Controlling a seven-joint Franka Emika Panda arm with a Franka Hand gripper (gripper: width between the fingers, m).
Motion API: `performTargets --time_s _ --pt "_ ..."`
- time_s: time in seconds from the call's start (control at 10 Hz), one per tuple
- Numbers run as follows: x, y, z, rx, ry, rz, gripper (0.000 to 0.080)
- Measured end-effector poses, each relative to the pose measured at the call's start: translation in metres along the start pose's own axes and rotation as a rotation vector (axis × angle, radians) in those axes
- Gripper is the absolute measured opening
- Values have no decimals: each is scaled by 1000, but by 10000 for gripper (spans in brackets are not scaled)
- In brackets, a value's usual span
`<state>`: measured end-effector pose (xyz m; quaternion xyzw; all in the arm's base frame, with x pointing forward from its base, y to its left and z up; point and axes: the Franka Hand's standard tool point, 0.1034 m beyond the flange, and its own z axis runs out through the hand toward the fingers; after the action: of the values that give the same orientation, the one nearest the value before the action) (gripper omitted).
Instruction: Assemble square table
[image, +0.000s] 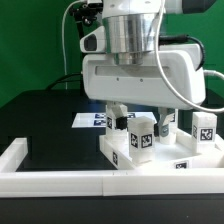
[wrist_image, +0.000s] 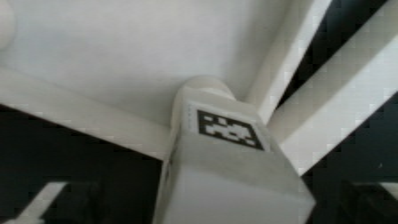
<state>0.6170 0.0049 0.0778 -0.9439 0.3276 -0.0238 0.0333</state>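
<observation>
The border rail (image: 60, 178) runs nearest the camera. Just behind it lies the square table slab (image: 165, 158), with tagged legs (image: 141, 135) standing on it. Above the slab the gripper (image: 118, 122) holds nothing, while the marker board (image: 88, 119) lies farther back.

One slab (image: 165, 158), four visible legs (image: 141, 133), one marker board (image: 88, 119)

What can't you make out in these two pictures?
- Marker board: exterior view, partly hidden behind a leg and a gripper finger.
- Slab: right corner cut off by the exterior view's right edge.
- Wrist view: blurred; one tagged leg, its lower end cut off.
</observation>
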Motion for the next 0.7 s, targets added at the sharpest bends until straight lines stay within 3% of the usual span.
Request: performTargets --time_s 0.2,0.5,0.7 --pt "-2 -2 0 -8 2 -176 648" --pt "-4 -4 1 -51 14 -488 648" --pt "-3 -3 1 -56 10 -656 648"
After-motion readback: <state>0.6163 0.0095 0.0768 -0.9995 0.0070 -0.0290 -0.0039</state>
